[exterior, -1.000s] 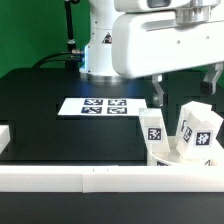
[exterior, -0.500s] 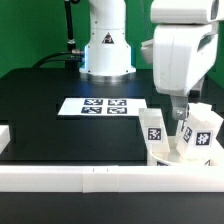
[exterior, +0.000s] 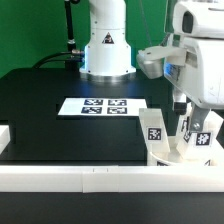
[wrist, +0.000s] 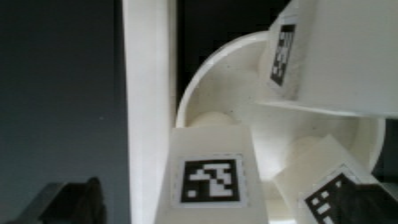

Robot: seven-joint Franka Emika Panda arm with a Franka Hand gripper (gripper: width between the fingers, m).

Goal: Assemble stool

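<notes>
Presently: claw (exterior: 194,122) spread wide, empty, poised just above the legs (exterior: 178,135) at the exterior view's right. Fingers (exterior: 182,122) pointing down, two dark tips at the wrist view's edge (wrist: 71,198). Legs upright, tags outward, huddled against the seat (wrist: 222,90) and the rail (exterior: 110,178), probably to keep parts within reach. Wrist steep, arm leaning over that corner of the worktop (exterior: 70,135). Marker board (exterior: 100,105) flat, well apart.
</notes>
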